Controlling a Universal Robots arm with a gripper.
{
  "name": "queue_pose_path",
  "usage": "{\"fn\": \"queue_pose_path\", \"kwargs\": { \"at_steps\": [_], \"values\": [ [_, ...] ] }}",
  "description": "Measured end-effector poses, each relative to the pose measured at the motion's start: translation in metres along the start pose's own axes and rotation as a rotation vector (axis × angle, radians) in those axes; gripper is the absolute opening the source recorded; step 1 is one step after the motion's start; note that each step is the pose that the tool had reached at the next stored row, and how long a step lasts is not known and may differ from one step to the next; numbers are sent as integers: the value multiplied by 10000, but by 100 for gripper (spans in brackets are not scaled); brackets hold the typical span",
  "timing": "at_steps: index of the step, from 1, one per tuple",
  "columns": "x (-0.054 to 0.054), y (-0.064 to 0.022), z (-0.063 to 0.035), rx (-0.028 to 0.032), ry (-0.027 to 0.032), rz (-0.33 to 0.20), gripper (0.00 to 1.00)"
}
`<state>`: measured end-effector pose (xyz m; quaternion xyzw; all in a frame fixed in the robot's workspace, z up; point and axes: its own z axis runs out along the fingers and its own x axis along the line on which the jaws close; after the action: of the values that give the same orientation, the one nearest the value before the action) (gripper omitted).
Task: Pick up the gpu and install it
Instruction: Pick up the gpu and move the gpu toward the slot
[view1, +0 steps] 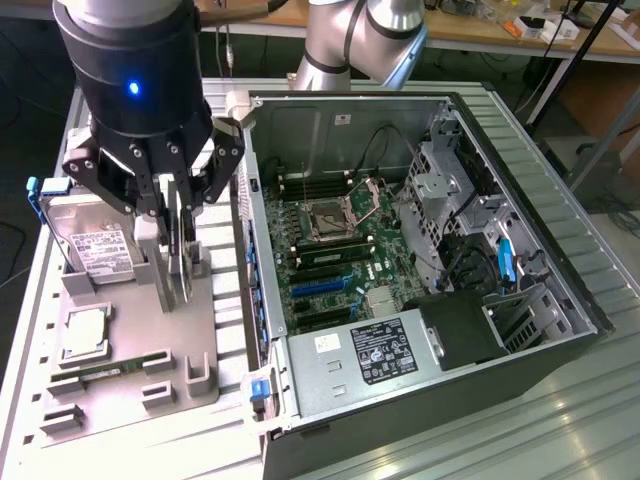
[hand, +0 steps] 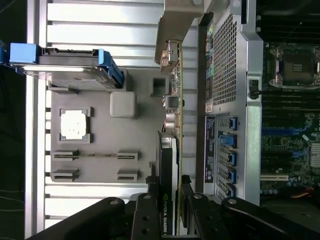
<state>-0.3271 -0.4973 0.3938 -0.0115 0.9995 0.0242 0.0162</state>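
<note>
Wrist view: we see the gripper (hand: 169, 212) clamped on the gpu (hand: 167, 155), held on edge over the grey holder (hand: 100, 165), its long axis running along the open computer case (hand: 225, 60) just beside it.

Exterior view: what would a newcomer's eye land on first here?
The open computer case, its circuit board bare, takes up the exterior view's right. To its left, the robot's black hand is closed on a graphics card standing on edge over a grey tray. A hard drive with blue tabs stands on the same tray.
</note>
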Motion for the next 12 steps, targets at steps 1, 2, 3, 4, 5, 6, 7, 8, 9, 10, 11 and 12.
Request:
{"fn": "queue_pose_path", "kwargs": {
  "at_steps": [1, 2, 3, 4, 5, 6, 7, 8, 9, 10, 11, 12],
  "values": [
    [-1, 2, -42, 0, 1, -1, 27],
    [-4, 6, -130, 0, 0, 0, 27],
    [-6, 9, -191, 1, 1, 0, 27],
    [-8, 12, -239, 0, 0, 0, 27],
    [-9, 13, -269, 0, 0, 0, 27],
    [-10, 14, -300, 0, 0, 0, 27],
    [-13, 19, -374, 0, -1, -1, 27],
    [-14, 23, -435, -3, -1, 0, 27],
    [-14, 23, -435, -4, -2, 0, 27],
    [-36, 24, -437, 0, 0, 0, 27],
    [-59, 23, -435, -2, -2, 0, 27],
    [-86, 22, -434, -2, -2, 0, 27]
  ]
}}
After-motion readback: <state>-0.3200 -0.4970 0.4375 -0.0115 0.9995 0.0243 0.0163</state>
